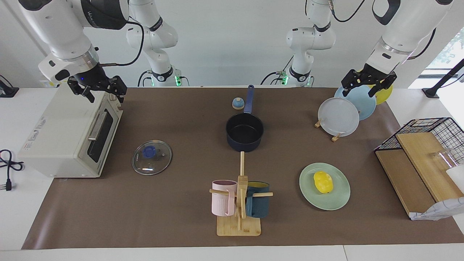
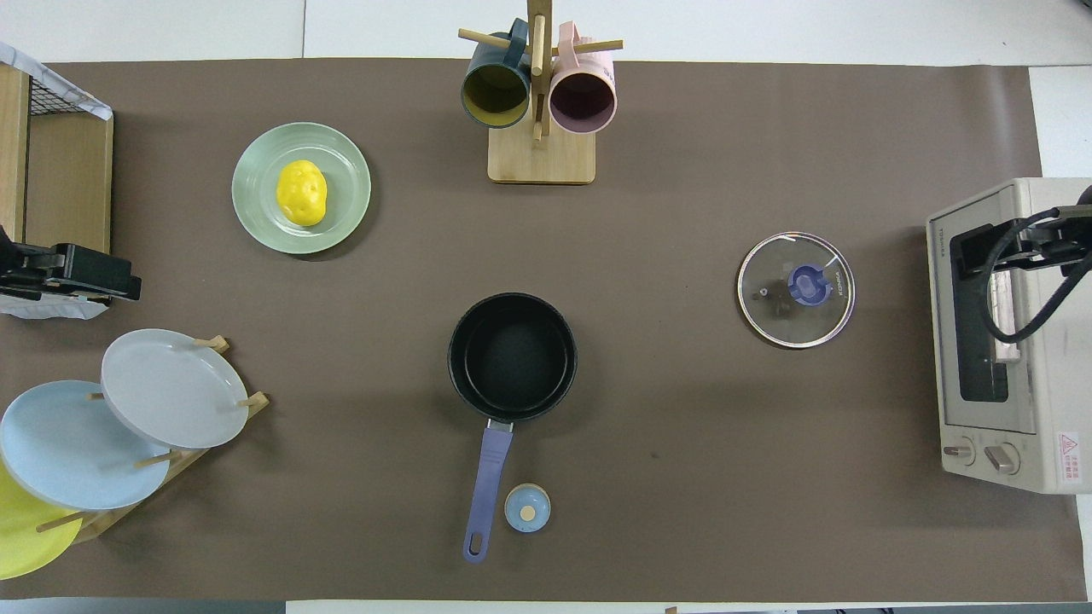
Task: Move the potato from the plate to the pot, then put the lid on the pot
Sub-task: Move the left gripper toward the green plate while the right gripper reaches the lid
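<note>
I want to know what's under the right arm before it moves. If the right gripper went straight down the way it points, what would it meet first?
The right gripper hangs open, fingers pointing down, in front of the toaster oven. Going straight down, it would most likely meet the table between the oven door and the lid, though depth is hard to judge.

A brown-covered table [image 1: 181, 217] carries pot [image 1: 244, 136], lid [image 1: 152, 157], plate [image 1: 339, 201], toaster oven [image 1: 65, 141].

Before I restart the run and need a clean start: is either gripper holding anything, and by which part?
Nothing is held. The left gripper hangs open beside the plate rack, the right gripper open in front of the toaster oven.
</note>
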Motion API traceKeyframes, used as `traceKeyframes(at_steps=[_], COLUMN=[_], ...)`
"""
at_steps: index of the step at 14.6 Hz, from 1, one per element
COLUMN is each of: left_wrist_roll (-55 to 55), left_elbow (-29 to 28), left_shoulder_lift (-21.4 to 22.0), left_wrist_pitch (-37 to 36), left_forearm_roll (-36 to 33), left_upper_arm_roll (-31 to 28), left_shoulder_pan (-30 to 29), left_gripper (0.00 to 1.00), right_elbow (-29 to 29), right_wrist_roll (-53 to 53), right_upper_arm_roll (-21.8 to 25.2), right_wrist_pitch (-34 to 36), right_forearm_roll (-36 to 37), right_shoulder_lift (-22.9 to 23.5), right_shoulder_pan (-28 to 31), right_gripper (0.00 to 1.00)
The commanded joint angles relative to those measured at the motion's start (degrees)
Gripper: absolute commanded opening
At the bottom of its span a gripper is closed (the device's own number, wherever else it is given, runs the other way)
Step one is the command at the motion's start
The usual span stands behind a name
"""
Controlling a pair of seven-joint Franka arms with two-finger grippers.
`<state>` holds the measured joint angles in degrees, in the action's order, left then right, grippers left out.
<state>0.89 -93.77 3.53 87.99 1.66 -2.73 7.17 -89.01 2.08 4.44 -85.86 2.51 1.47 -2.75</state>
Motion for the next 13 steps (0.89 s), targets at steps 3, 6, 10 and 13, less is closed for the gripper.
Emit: traceKeyframes(at_steps=[3, 6, 10, 13], left_wrist_roll=[1.13, 0.70, 0.69, 0.96], left_elbow=[-0.79, -2.55, -5.37, -4.49], left_shoulder_lift=[0.60, 1.39, 2.53, 1.31], left_wrist_pitch=[1.48, 3.15, 6.39, 7.02], left_forearm_roll=[-0.78, -0.78, -0.78, -0.43], left_upper_arm_roll=[-0.34, -0.34, -0.34, -0.25], left_shoulder_pan=[0.22, 0.31, 0.92, 0.66], left_gripper=[1.00, 1.00, 1.00, 1.00], right_elbow=[-0.99, -1.08, -1.77, -11.67], right_wrist_roll=[0.47, 0.29, 1.68, 6.79], right_upper_arm_roll=[-0.05, -0.13, -0.31, -0.57], right_wrist_pitch=[-1.86, -2.12, -2.12, -15.77], right_forearm_roll=[-0.22, -0.14, -1.01, -2.50], right_shoulder_lift=[-0.60, -0.60, -0.86, -3.92], right_shoulder_pan=[-0.32, -0.58, -0.58, -0.93], right_gripper=[1.00, 1.00, 1.00, 1.00])
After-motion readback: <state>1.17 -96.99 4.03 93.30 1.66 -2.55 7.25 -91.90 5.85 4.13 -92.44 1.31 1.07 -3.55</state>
